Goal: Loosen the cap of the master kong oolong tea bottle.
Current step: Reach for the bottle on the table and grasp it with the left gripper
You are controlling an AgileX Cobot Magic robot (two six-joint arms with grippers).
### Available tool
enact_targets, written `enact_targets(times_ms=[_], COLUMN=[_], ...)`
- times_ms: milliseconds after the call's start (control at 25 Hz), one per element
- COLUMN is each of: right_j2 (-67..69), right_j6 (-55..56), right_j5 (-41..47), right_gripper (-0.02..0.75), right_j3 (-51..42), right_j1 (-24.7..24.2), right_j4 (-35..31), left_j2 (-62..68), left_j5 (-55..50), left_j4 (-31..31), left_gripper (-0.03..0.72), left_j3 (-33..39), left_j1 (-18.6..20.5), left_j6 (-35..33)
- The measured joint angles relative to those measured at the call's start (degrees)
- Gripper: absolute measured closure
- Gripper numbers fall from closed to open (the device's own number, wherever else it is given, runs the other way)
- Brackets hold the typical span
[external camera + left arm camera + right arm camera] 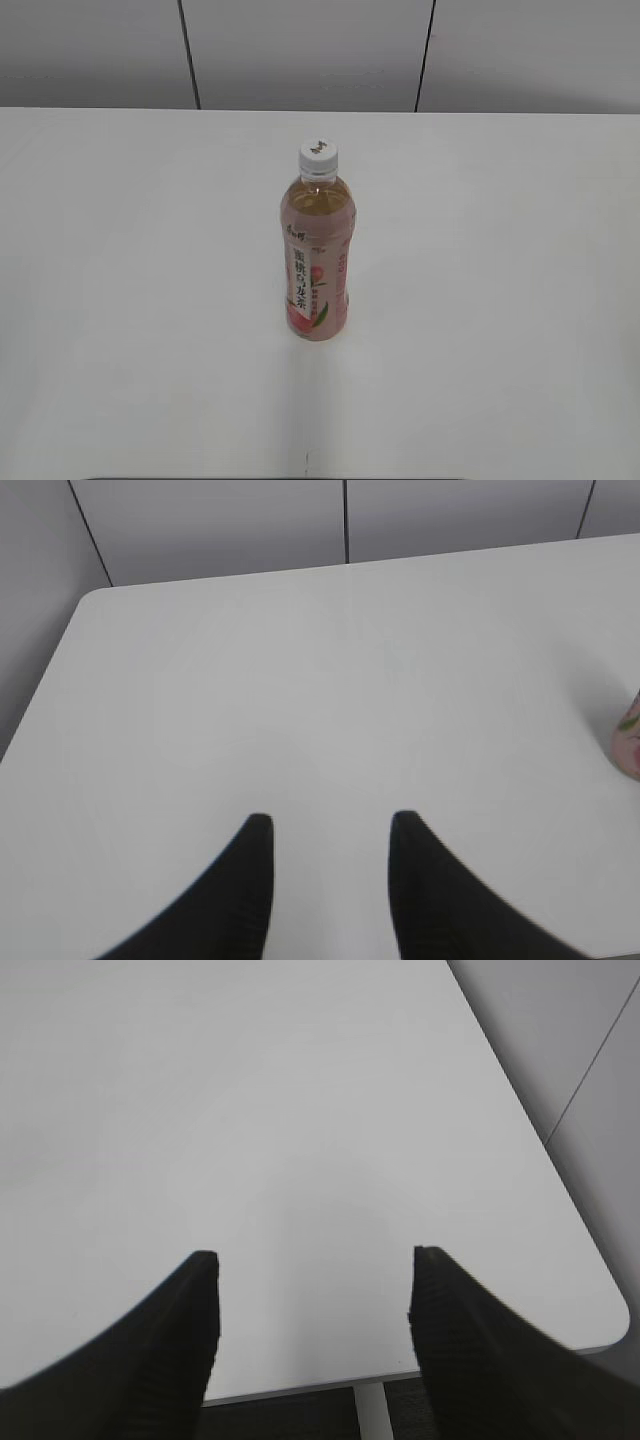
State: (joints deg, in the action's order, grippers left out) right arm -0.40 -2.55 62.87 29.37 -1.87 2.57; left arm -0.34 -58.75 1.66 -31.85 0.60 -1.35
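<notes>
So we're looking at the master kong oolong tea bottle (315, 262) standing upright on the white table (120, 300), roughly in the middle of the exterior view, with the white cap (317, 157) sitting on its neck and the amber tea showing just under it above the pink peach label. Neither arm is showing up in that exterior shot at all, so nothing is touching the bottle. From the left wrist view we're seeing the left gripper (331, 825) hanging over bare tabletop with its two dark fingers spread apart and nothing between them, and only a sliver of the bottle's pink label (631, 742) is peeking in at the far right edge of that picture (so the bottle is sitting well off to that claw's right and ahead of it, not between the fingers). The right gripper (312, 1258) is also gaping wide, fingers parted over empty table near the rounded table corner (615, 1310), and we're not catching the bottle or cap anywhere in that right wrist view. Behind the table there's a grey panelled wall (300, 50) with dark seams.
</notes>
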Motion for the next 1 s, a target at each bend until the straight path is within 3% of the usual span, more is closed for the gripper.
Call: enact_targets(times_ms=[200, 480, 640, 880, 1000], right_j2=[0.0, 0.0, 0.0, 0.0, 0.0], right_j6=[0.0, 0.0, 0.0, 0.0, 0.01], right_j5=[0.0, 0.0, 0.0, 0.0, 0.0], right_gripper=[0.279, 0.279, 0.279, 0.279, 0.279], right_j3=[0.0, 0.0, 0.0, 0.0, 0.0], right_j1=[0.0, 0.0, 0.0, -0.02, -0.06], right_j4=[0.0, 0.0, 0.0, 0.0, 0.0], left_j2=[0.13, 6.44, 12.88, 21.66, 27.8], left_j5=[0.76, 16.24, 24.45, 41.0, 45.23], left_j4=[2.15, 9.19, 14.68, 29.57, 32.35], left_gripper=[0.447, 0.446, 0.446, 0.403, 0.369], left_j3=[-0.38, 0.22, 5.32, 12.8, 13.7], left_j1=[0.0, 0.0, 0.0, 0.0, 0.0], left_j6=[0.0, -1.02, -10.44, -27.97, -31.44])
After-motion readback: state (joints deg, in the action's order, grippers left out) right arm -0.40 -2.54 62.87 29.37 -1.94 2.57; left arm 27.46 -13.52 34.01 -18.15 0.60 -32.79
